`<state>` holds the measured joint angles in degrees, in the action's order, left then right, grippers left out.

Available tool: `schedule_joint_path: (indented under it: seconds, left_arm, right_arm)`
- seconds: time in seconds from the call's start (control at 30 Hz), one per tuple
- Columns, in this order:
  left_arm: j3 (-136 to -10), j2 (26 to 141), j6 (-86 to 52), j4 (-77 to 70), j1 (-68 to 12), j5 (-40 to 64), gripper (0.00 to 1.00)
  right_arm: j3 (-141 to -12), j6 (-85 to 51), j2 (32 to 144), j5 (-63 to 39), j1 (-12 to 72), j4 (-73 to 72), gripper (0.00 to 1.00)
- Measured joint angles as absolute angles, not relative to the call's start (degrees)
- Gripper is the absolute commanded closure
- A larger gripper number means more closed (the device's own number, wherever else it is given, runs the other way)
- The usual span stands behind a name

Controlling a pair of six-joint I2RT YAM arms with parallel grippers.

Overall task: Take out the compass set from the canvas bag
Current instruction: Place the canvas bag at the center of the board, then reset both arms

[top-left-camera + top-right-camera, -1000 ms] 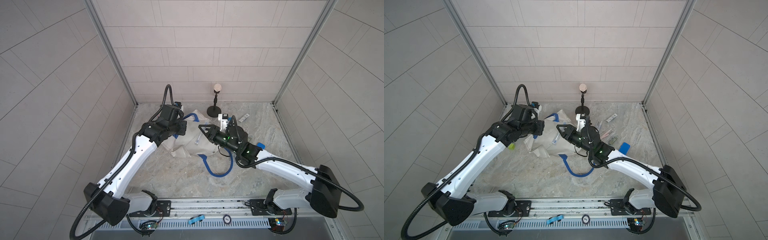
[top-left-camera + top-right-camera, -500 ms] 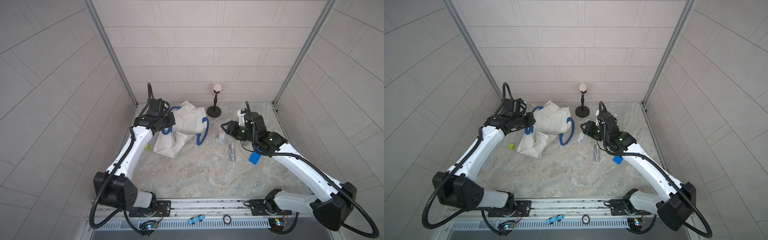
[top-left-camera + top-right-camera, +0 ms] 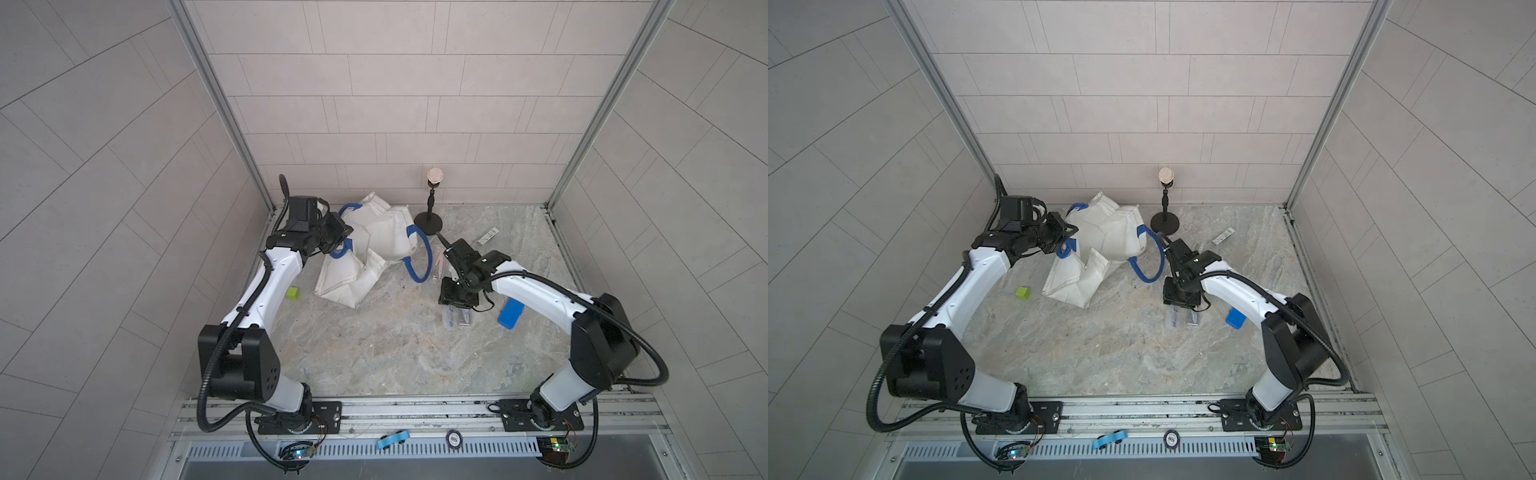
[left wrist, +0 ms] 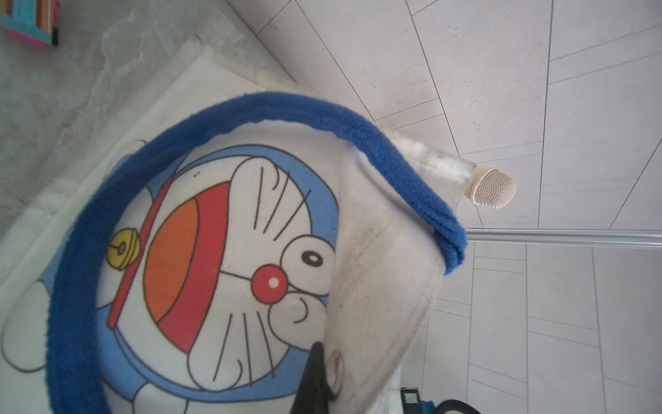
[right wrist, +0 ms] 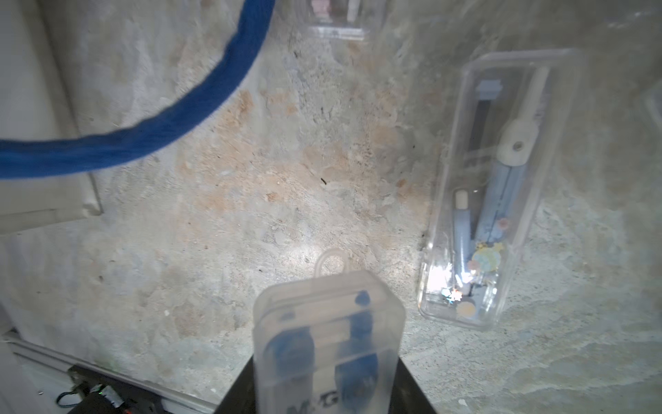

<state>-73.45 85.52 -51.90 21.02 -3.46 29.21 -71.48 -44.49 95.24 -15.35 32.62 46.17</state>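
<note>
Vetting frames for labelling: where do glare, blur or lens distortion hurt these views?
Right wrist: a white glare patch on the clear compass case, and the near translucent case is out of focus; left wrist: the canvas bag print is sharp; both top views: even light, wall lines slightly bowed.

Top views: high above front rail (image 3: 415,409), looking down toward back wall (image 3: 395,104), sharing whole table (image 3: 374,353), canvas bag (image 3: 378,241) upper centre. Left wrist: close against cat print (image 4: 233,251). Right wrist: close over table, compass set (image 5: 483,186).

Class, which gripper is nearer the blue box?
Right. The right gripper, holding a plastic case, hangs just beside the blue box; the left gripper grips the canvas bag across the table.
</note>
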Motion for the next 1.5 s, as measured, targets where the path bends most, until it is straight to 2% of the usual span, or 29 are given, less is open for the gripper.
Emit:
schedule_joint_path:
  seconds: [0.23, 0.3, 0.37, 0.4, 0.47, 0.5, 0.53, 0.57, 0.6, 0.63, 0.87, 1.07, 1.17, 1.23, 1.27, 1.4, 1.5]
  left_arm:
    - [-67.22, 84.88, -55.51, 20.6, 1.74, 29.34, 1.0]
    - [-67.46, 84.44, -54.15, 22.22, 2.13, 28.32, 1.0]
    - [-68.38, 84.07, -51.99, 25.06, 2.11, 27.24, 0.96]
    - [-68.88, 83.88, -50.89, 26.37, 2.07, 26.63, 0.9]
    - [-70.02, 83.48, -48.51, 29.19, 2.07, 25.04, 0.71]
    - [-70.48, 83.26, -47.35, 30.28, 2.07, 24.25, 0.57]
    - [-70.91, 82.96, -45.95, 31.44, 2.07, 23.44, 0.36]
    - [-71.26, 82.52, -44.49, 32.56, 1.89, 22.46, 0.22]
    - [-71.5, 81.97, -43.48, 33.61, 1.8, 21.67, 0.09]
    - [-71.72, 81.25, -42.22, 34.74, 1.74, 20.64, 0.0]
    - [-72.99, 74.91, -35.99, 42.54, 1.69, 11.64, 0.0]
    - [-74.48, 66.85, -30.96, 46.15, 1.69, -0.23, 0.0]
    - [-70.74, 58.37, -27.03, 41.45, 1.69, -4.99, 0.0]
    - [-65.78, 50.83, -24.14, 36.14, 1.69, -6.59, 0.0]
    - [-63.02, 47.44, -23.0, 33.28, 1.69, -6.66, 0.0]
    - [-49.25, 34.72, -19.55, 20.03, 1.69, -7.4, 0.0]
    - [-43.72, 34.06, -17.87, 15.53, 1.69, -9.06, 0.0]
  right_arm:
    - [-79.66, -43.53, 106.78, -10.81, 35.03, 48.82, 0.82]
    - [-81.14, -43.31, 109.78, -9.61, 35.03, 50.02, 0.76]
    - [-82.24, -42.98, 112.44, -8.56, 34.89, 50.98, 0.64]
    - [-82.61, -42.81, 113.27, -8.27, 34.85, 51.4, 0.59]
    - [-83.35, -42.37, 114.63, -7.84, 34.83, 52.25, 0.48]
    - [-83.74, -42.24, 114.98, -7.77, 34.83, 52.69, 0.43]
    - [-84.25, -41.87, 115.18, -7.62, 34.83, 53.19, 0.37]
    - [-84.73, -41.54, 115.18, -7.51, 34.83, 53.58, 0.27]
    - [-85.14, -41.69, 115.18, -7.44, 34.83, 53.87, 0.1]
    - [-85.54, -41.6, 115.09, -7.29, 34.83, 53.98, 0.0]
    - [-85.62, -40.75, 110.52, -5.91, 34.7, 54.74, 0.0]
    - [-85.58, -39.11, 95.7, -1.91, 32.71, 54.22, 0.0]
    - [-85.41, -37.45, 86.28, 3.03, 30.61, 52.25, 0.0]
    - [-83.4, -36.25, 80.01, 8.29, 29.3, 48.45, 0.1]
    - [-81.49, -35.86, 77.21, 11.2, 28.91, 46.02, 0.01]
    - [-70.11, -33.04, 66.98, 21.74, 25.45, 34.94, 0.0]
    - [-61.69, -29.91, 63.37, 24.91, 18.55, 25.89, 0.0]
